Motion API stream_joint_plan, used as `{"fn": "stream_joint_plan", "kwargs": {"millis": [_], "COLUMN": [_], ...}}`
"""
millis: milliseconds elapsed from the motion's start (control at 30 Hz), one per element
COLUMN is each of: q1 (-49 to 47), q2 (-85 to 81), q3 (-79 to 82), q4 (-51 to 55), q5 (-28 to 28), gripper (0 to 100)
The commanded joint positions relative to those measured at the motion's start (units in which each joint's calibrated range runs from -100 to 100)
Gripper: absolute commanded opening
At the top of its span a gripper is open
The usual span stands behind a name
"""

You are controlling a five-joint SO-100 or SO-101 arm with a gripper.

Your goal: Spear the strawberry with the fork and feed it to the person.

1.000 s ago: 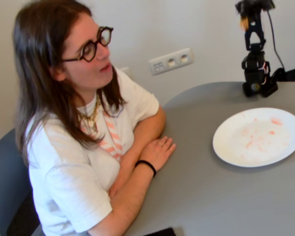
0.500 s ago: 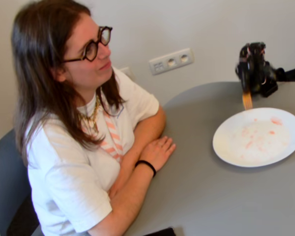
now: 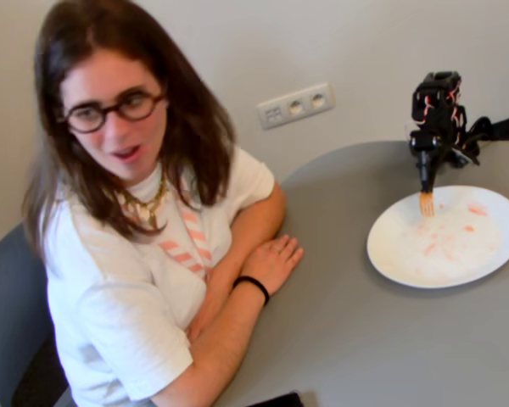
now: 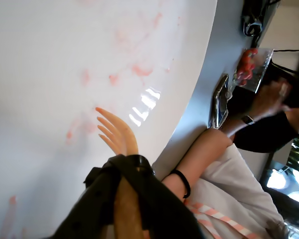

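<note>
Grey table (image 3: 382,331) | fork (image 3: 426,203) over plate (image 3: 390,254) | person (image 3: 136,212) seated

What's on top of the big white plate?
Only pale pink juice smears on the round white plate, with the small wooden fork at its rim. No strawberry shows.

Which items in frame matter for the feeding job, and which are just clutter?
Job: fork, person, white plate (only pink smears on it).
Clutter: phone, clear tub of red fruit, wall socket.
</note>
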Motion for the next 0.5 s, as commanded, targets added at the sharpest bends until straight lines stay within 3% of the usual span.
{"fn": "stream_joint_plan", "kwargs": {"millis": [0, 133, 467], "q1": [0.35, 0.35, 0.35], "q2": [-0.5, -0.5, -0.5], "q3": [0.18, 0.18, 0.18], "q4": [0.49, 0.49, 0.49], "q5": [0.42, -2.57, -2.67], "gripper": [1, 1, 1]}}
